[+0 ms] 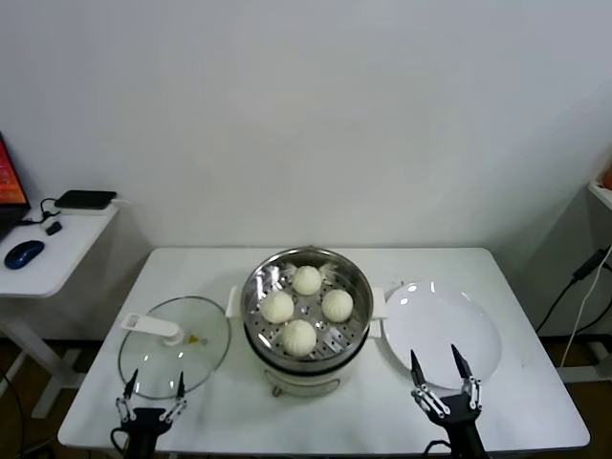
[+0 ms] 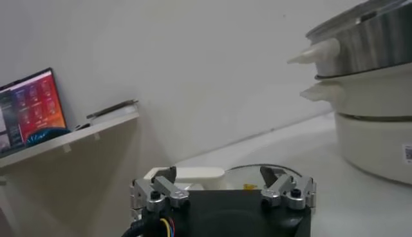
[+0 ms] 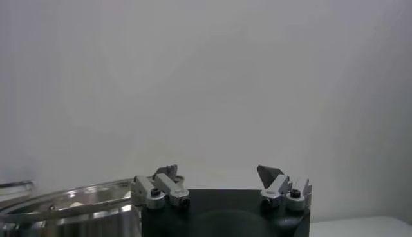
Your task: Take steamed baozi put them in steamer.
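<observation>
1. Nearest the head camera, down at the front edge of the white table, are the two grippers, so starting with the left gripper: it hovers low over the near rim of the glass lid, fingers spread wide with nothing between them. The left wrist view has the same left gripper with its prongs apart and the lid's white handle just past them.
2. That lid lies flat on the table just left of the steamer, near it but not touching as far as I can see.
3. Off to the far left there's a small side desk with a blue mouse and a dark flat device on it, well apart from the action.
4. Middle of the table: the shiny steamer on its white base. All four steamed baozi sit inside on the perforated bottom in a loose diamond, one at the back, one left, one right, one at the front.
5. Just right of the steamer is a flat white plate, right up against the steamer's side handle.
6. Right gripper hangs over the near edge of that plate, released, fingers wide apart and holding nothing. From its own wrist camera the right gripper looks the same, with the steamer rim off to one side.
</observation>
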### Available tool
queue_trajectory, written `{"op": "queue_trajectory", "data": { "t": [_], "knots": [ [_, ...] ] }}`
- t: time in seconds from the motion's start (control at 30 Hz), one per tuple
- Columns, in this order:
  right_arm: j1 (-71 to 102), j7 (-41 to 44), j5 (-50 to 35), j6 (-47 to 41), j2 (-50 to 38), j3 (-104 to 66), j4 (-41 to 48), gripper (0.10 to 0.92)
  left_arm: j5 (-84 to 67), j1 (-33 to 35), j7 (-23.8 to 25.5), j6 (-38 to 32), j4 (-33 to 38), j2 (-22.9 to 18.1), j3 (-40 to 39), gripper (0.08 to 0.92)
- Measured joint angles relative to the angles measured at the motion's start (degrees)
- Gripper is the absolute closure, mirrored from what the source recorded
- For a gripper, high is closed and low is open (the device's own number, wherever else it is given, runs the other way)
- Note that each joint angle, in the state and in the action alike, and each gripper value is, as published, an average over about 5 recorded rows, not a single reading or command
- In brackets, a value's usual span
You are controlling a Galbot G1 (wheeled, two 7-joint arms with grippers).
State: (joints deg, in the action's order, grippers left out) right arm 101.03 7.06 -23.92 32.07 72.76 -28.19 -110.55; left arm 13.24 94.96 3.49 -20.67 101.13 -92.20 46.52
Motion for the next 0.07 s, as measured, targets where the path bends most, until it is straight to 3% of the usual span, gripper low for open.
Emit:
{"op": "queue_trajectory", "data": {
  "t": [0.07],
  "knots": [
    [0.0, -0.2, 0.2, 0.0, 0.2, 0.1, 0.0, 0.203, 0.0, 0.0, 0.0, 0.0, 0.1, 0.0, 0.0, 0.177]
  ]
}}
